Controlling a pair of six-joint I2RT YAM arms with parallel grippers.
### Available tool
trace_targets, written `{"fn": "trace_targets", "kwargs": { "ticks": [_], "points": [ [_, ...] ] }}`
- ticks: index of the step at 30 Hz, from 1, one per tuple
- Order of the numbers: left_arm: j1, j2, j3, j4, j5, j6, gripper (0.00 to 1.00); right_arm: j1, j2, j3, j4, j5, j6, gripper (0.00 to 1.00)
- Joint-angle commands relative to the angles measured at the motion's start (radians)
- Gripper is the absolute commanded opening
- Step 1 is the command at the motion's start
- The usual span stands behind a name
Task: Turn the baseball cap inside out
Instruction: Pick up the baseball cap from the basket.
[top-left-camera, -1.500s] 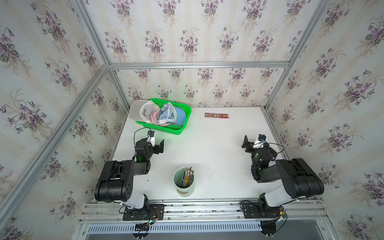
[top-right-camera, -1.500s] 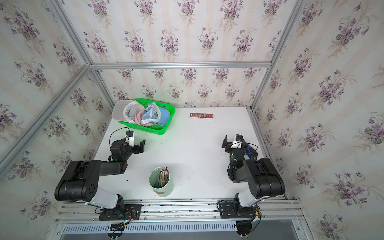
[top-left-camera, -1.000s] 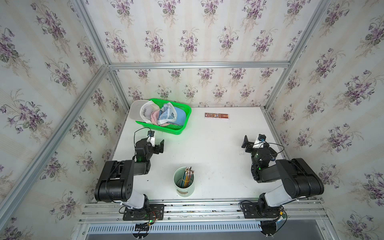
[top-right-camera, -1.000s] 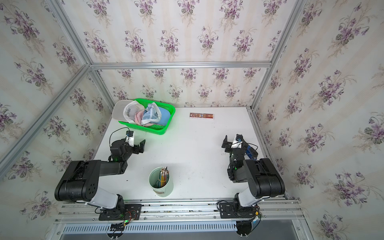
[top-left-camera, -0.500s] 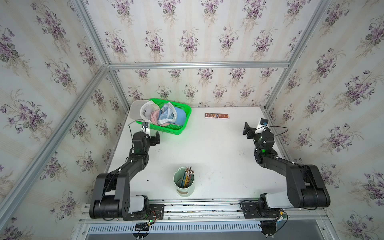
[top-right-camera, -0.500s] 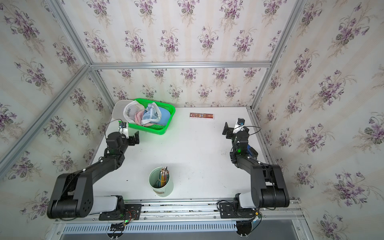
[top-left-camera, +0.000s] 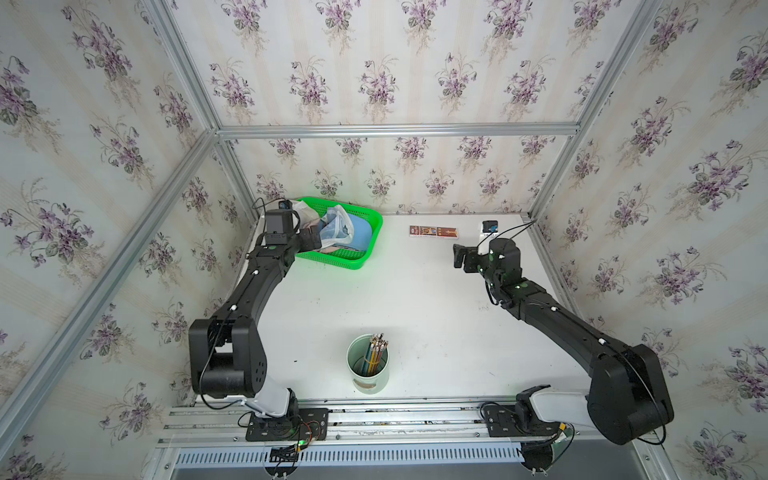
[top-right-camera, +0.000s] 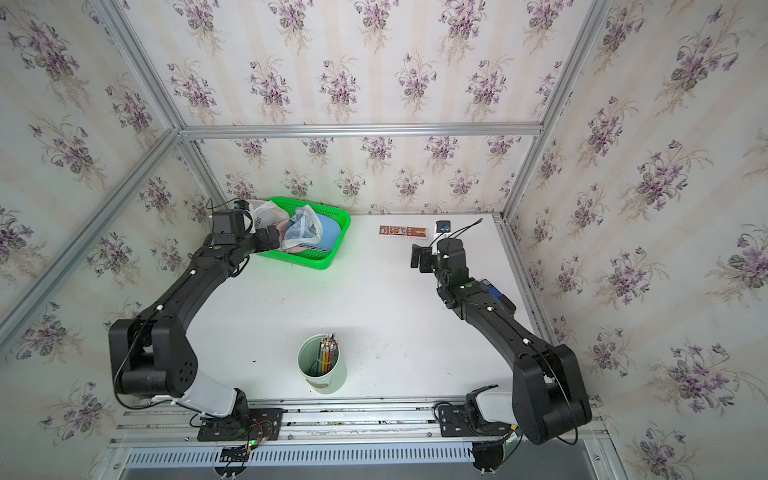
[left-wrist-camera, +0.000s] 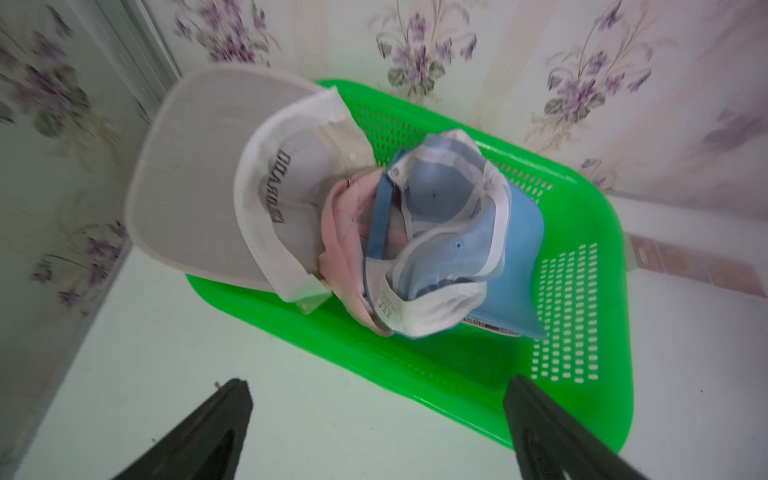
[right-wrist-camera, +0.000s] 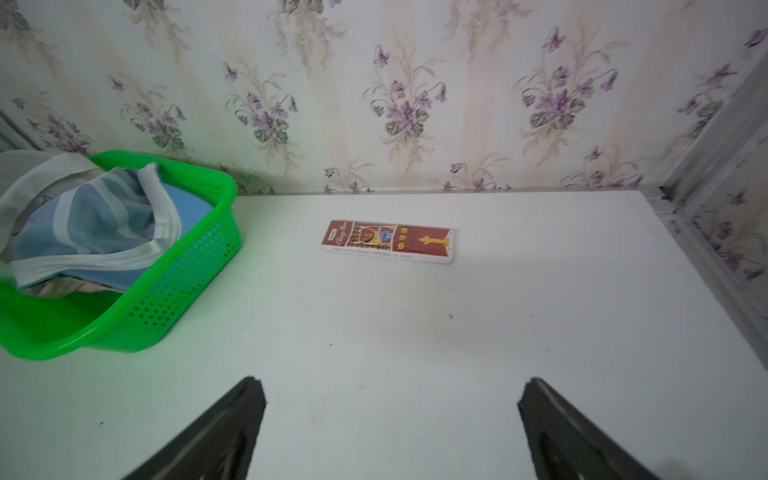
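Bright, even, diffuse light fills both top views, and shadows are faint. The basket (top-left-camera: 353, 259) throws a green tint onto the glossy table (top-left-camera: 415, 311). The left wrist view is smeared, perhaps by motion, worst at the wall (left-wrist-camera: 62, 104) and the cap (left-wrist-camera: 187, 174). In both wrist views the fingers (right-wrist-camera: 216, 432) are out of focus and the corners go soft.

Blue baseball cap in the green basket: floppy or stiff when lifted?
The blue baseball cap has a crumpled, folded-in crown, so it will probably sag; only the brim seems stiff. It overlaps the pink cap, which may drag along. Thin fabric: likely light for its size.
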Motion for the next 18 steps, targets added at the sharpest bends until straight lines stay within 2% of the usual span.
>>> {"fn": "trace_targets", "kwargs": {
  "ticks": [1,6,11,14,16,18],
  "points": [
    [-0.015,0.079,0.059,-0.026,0.053,-0.015,0.95,0.049,0.027,0.045,-0.104,0.005,0.056,1.00],
    [-0.020,0.184,0.110,0.062,0.070,-0.011,0.94,0.100,0.100,0.104,-0.107,-0.028,0.093,1.00],
    [-0.019,0.322,0.249,0.033,0.123,0.066,0.91,0.145,0.179,0.166,-0.131,-0.001,0.103,1.00],
    [-0.017,0.365,0.266,0.090,0.174,0.105,0.88,0.154,0.208,0.187,-0.136,0.017,0.099,1.00],
    [-0.017,0.405,0.299,0.101,0.206,0.121,0.82,0.154,0.225,0.198,-0.134,0.017,0.101,1.00],
    [-0.017,0.452,0.360,0.063,0.228,0.130,0.70,0.194,0.242,0.216,-0.137,0.018,0.103,0.99]
  ]
}}
